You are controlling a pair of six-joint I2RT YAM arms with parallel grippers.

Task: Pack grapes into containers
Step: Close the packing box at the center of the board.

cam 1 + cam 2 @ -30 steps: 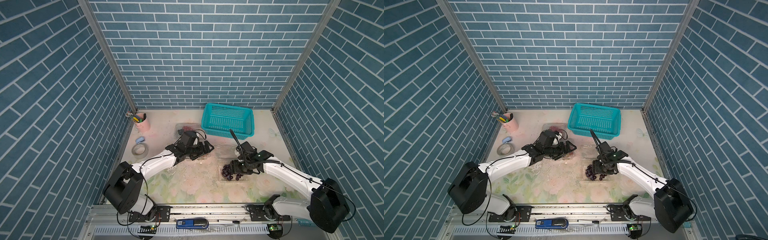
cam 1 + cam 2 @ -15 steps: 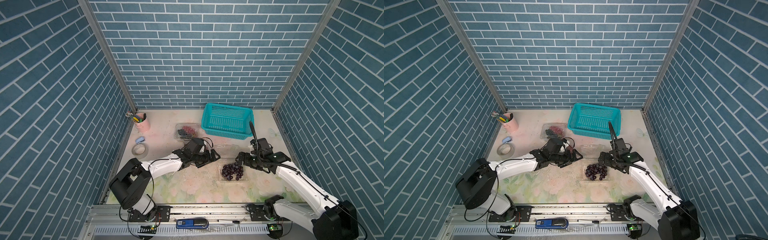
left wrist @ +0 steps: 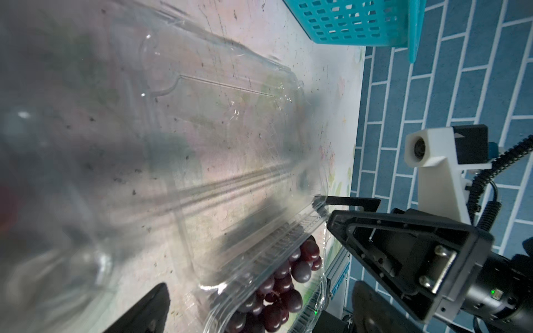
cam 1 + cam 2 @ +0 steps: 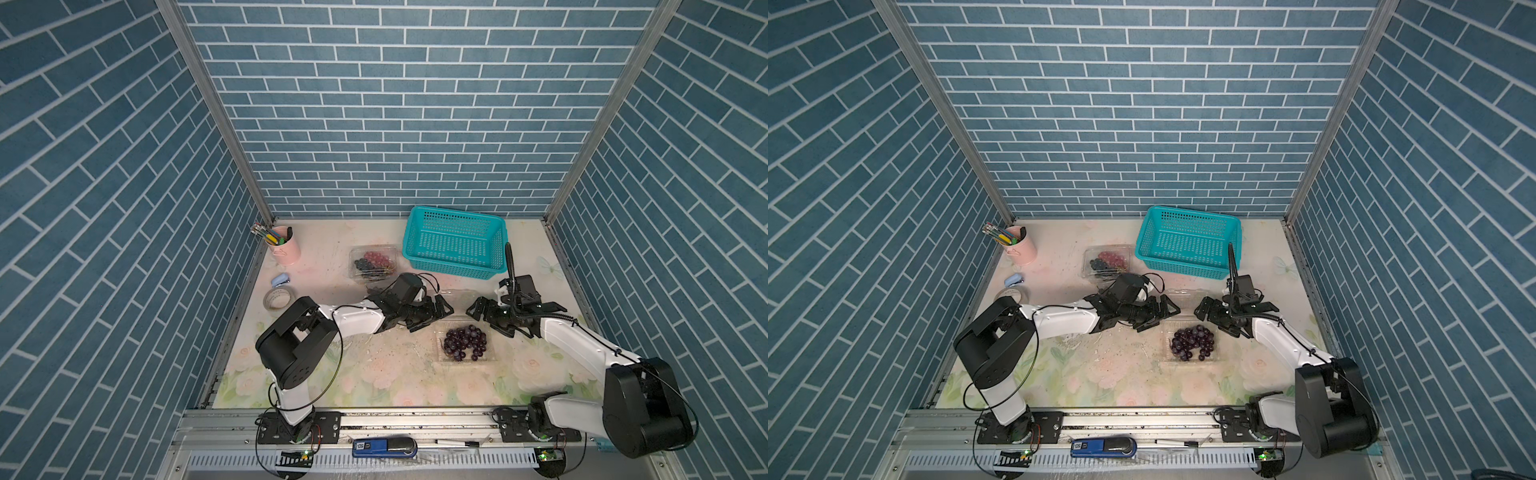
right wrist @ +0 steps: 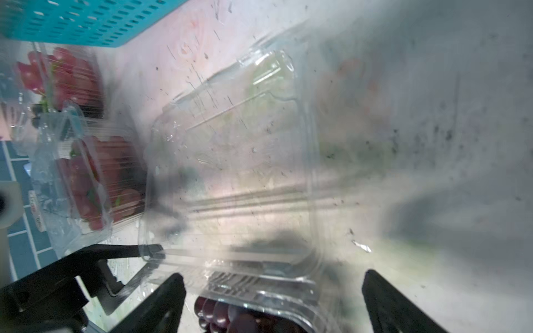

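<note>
- At the near centre of the desk (image 4: 374,376), we find a container (image 4: 441,355) holding dark grapes (image 4: 464,344), its lid (image 4: 459,300) lying open behind it.
- Either side of that lid, the left end effector (image 4: 434,318) and right end effector (image 4: 482,322) stand apart-jawed, gripping nothing.
- Farther back, a second container (image 4: 353,272) holds mixed grapes (image 4: 372,261).
- We judge closing remains.

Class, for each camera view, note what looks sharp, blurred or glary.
Top views: sharp and evenly lit. Left wrist view: foreground out of focus, grapes crisp. Right wrist view: smeared in parts, with glints on the clear lid.
</note>
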